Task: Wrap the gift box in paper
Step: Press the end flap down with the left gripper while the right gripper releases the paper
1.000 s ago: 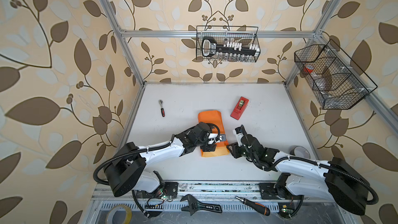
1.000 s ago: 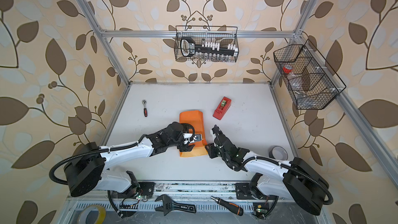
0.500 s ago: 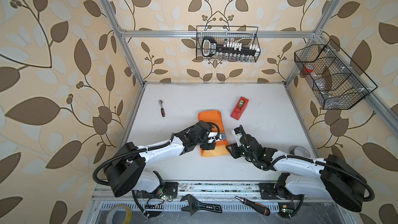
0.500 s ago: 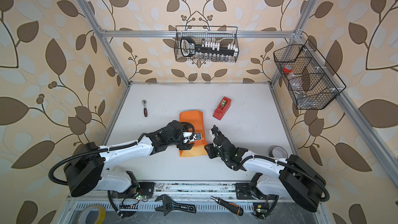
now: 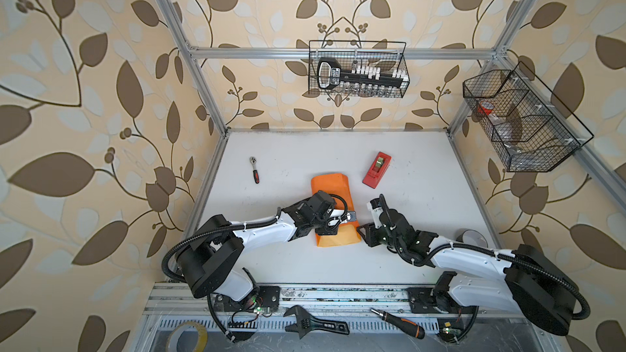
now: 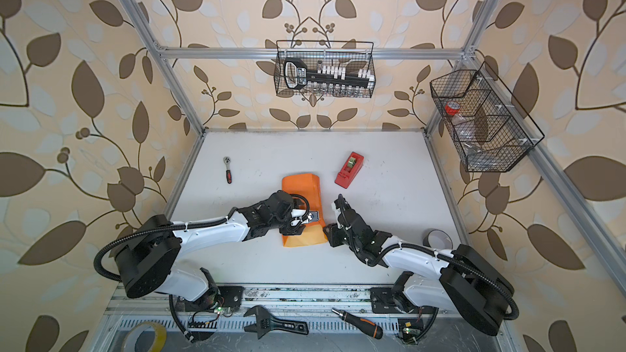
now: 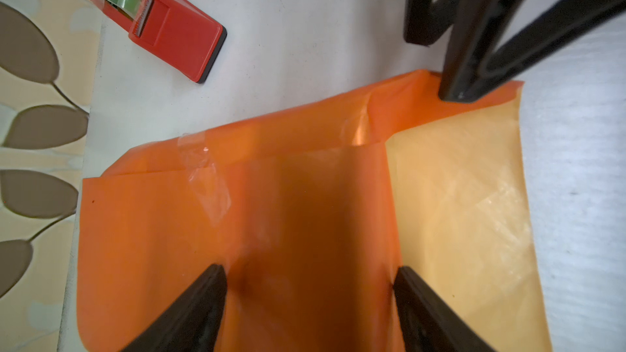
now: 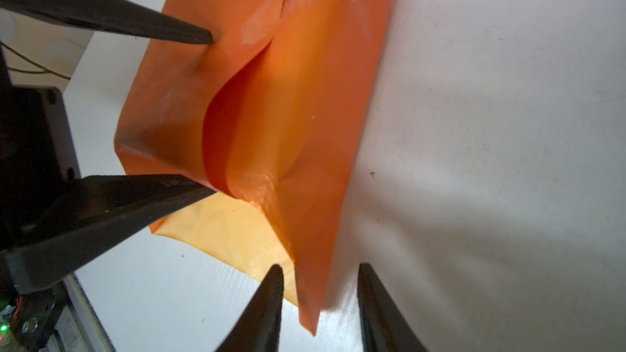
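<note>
- Left wrist view: the paper (image 7: 145,231), seam taped, hides the gift box on the table (image 7: 305,28); your left hand (image 7: 308,275) rests on it, jaws apart.
- Your right hand (image 8: 318,275), also apart, straddles the loose end flap: fold that next, I judge.

Looks along the paper (image 8: 305,79), orange face up, bulging into a raised fold, yellow underside showing at one edge. Straddles its near corner with the right gripper (image 8: 318,299), jaws parted. Finds the left gripper (image 8: 210,113) spread wide, one fingertip (image 8: 189,33) denting the sheet.
</note>
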`<state>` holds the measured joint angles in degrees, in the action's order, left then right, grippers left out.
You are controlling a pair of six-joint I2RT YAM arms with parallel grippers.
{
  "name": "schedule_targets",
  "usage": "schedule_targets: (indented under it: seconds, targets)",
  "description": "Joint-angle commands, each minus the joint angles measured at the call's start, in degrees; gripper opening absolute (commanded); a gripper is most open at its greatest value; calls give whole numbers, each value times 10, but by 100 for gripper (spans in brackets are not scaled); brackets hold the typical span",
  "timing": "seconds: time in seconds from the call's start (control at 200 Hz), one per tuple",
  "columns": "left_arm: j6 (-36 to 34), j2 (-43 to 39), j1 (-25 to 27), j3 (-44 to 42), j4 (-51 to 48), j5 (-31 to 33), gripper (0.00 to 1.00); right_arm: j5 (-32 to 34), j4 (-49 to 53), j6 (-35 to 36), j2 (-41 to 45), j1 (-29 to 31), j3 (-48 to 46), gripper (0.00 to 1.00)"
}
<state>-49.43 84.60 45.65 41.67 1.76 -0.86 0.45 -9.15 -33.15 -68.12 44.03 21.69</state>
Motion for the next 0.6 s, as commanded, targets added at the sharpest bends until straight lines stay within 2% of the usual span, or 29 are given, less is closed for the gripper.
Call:
schedule_targets:
  seconds: [0.0,0.155,0.285,0.435,0.595]
  targets:
    - [-31,18,-6,10,-38,13,79,-29,8,6,24,-10,-10,39]
    - [-24,5,-6,10,-39,-8,80,-37,18,8,40,-23,-11,39]
    - [-2,-16,-6,16,-32,-41,85,-40,15,8,40,-25,-11,40]
    - [31,-85,-6,10,-2,-95,93,-41,10,8,34,-25,-14,40]
    - [51,-121,-13,-1,30,-117,94,-42,4,6,32,-25,-17,40]
